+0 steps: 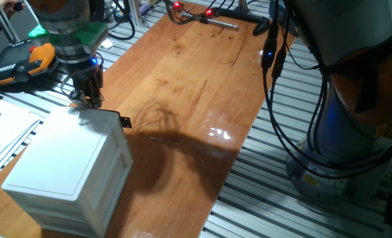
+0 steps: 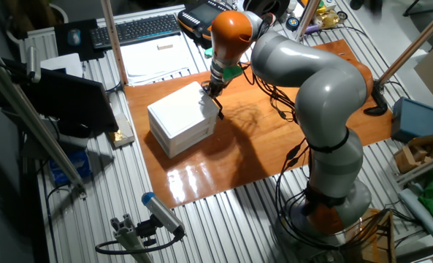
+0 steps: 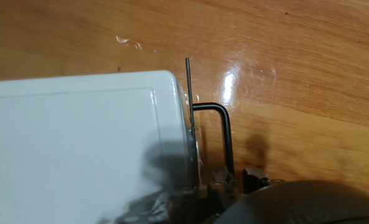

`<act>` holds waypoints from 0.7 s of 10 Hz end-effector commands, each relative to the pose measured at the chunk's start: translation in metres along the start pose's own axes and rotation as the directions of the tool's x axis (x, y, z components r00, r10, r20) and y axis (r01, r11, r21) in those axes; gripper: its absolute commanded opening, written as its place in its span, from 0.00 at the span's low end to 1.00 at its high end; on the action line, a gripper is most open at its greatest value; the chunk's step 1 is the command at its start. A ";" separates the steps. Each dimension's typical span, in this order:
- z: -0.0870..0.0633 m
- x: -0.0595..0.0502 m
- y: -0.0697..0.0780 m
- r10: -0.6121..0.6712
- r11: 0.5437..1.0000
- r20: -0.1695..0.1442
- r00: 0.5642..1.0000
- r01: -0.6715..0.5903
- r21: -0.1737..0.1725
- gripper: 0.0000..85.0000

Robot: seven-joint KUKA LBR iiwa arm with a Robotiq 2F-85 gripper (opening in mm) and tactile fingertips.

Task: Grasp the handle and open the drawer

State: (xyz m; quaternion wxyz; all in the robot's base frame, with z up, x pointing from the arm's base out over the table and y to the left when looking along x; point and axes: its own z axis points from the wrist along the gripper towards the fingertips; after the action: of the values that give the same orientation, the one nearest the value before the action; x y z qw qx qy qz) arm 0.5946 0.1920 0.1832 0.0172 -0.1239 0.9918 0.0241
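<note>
The small white cabinet (image 1: 63,155) stands on the wooden table, and the drawer (image 2: 178,111) is its closed top tier. The handle (image 3: 226,134) is a thin black bent bar standing off the drawer's front edge. One end of it pokes out at the cabinet's corner (image 1: 125,121). My gripper (image 3: 237,178) (image 1: 88,100) hangs just past that front edge, level with the cabinet's top. It is open, and its two fingertips (image 3: 254,177) stand a little apart on either side of the bar's near end. In the other fixed view, the gripper (image 2: 214,91) covers only the handle's near end.
An orange and black tool (image 1: 36,59) and papers (image 1: 0,129) lie to the left of the cabinet. A black clamp (image 1: 245,16) sits at the table's far end. The arm's base (image 2: 333,197) stands off the table's edge. A keyboard (image 2: 139,29) lies behind.
</note>
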 end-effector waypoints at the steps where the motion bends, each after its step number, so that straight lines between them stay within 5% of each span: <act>1: 0.000 0.000 0.000 0.000 1.000 -0.001 1.000 0.000 -0.002 0.25; 7: 0.003 -0.001 0.000 0.000 1.000 -0.014 1.000 -0.001 -0.016 0.22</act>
State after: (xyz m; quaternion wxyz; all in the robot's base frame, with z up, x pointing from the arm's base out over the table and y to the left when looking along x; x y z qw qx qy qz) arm 0.5959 0.1924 0.1804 0.0094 -0.1246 0.9917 0.0313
